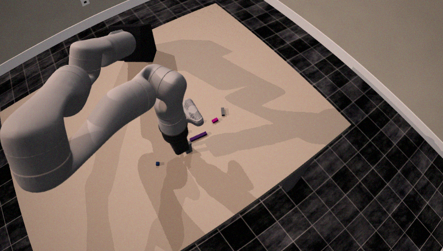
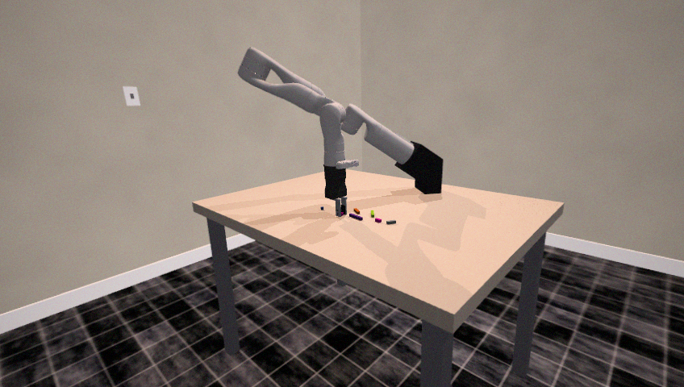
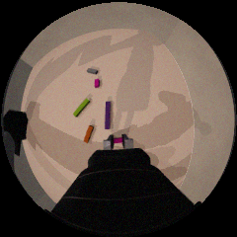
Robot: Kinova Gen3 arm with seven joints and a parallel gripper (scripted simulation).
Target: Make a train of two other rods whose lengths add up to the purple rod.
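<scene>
The fingers pinch a magenta rod (image 3: 118, 140) low over the surface (image 1: 279, 93), just beside the purple rod (image 3: 108, 115) at its 6 o'clock end. No train is laid yet: the orange rod (image 3: 88, 133), at the purple rod's 8 o'clock, lies apart and must be joined with the held one.

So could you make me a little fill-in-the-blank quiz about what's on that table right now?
1. The end effector is shut on a short ____ rod.
2. The longest rod lying on the table is ____.
3. The tiny rod lying alone, away from the others, is ____.

Missing words: magenta; purple; blue
</scene>
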